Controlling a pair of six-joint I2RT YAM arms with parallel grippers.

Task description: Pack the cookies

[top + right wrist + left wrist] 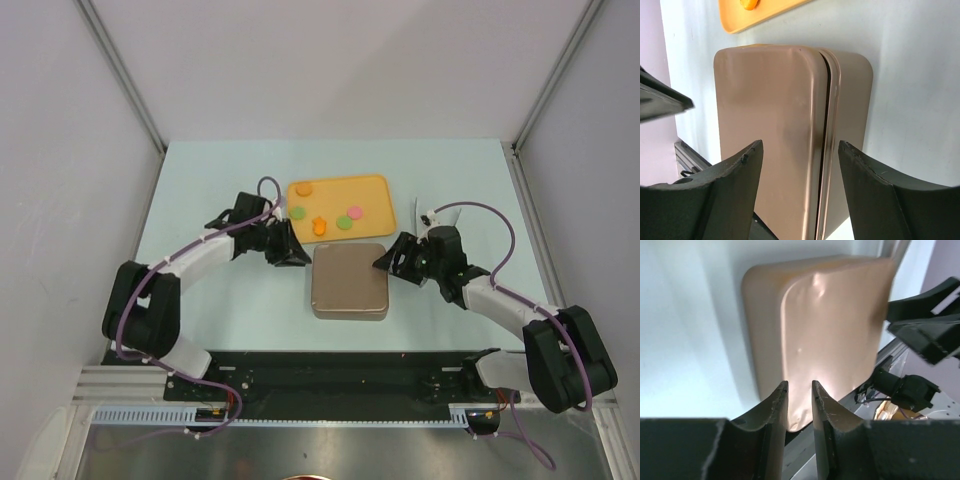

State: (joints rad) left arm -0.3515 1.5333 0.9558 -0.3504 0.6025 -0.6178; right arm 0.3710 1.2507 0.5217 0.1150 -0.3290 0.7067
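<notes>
The pale tabletop carries a closed bronze tin at its centre, with an orange tray just beside it at 12 o'clock. The right gripper, jaws wide apart, is at the tin's 3 o'clock edge. The left gripper, at the tin's 10 o'clock corner, shows only a narrow gap between its jaws, and I cannot tell whether they pinch the tin. Five cookies lie on the tray.

The left gripper holds its fingers a slim gap apart, a corner of the tan tin showing between them; whether they pinch it is unclear. The closed tin lies on the pale table. The right gripper reaches its right edge.
</notes>
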